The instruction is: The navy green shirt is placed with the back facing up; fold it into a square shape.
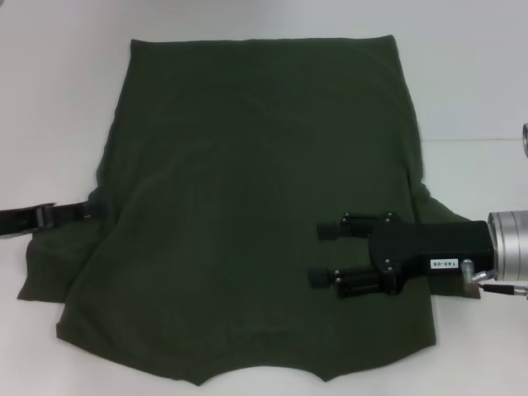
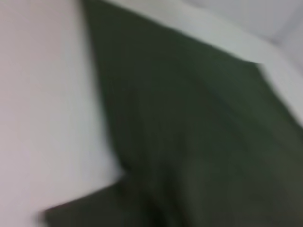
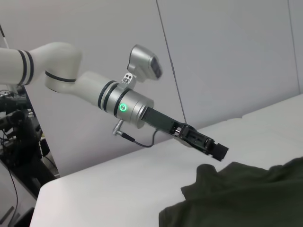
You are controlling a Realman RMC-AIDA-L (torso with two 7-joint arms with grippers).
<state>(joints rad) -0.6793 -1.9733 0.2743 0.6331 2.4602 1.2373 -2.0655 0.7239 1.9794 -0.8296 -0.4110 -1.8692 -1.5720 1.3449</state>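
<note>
The navy green shirt (image 1: 247, 206) lies spread flat on the white table (image 1: 58, 99), with its curved neckline at the near edge and its hem at the far side. My right gripper (image 1: 323, 254) is open and empty, with its fingers pointing left over the shirt's right side. My left gripper (image 1: 87, 211) reaches in low from the left, at the edge of the left sleeve (image 1: 49, 264). In the right wrist view, the left gripper (image 3: 218, 151) hangs just above the raised sleeve fabric (image 3: 208, 189). The left wrist view shows only the shirt (image 2: 199, 142) on the table.
The right sleeve (image 1: 445, 214) is partly under my right gripper's body. Bare white table surrounds the shirt on the left, right and far sides. A grey wall (image 3: 227, 56) stands behind the table.
</note>
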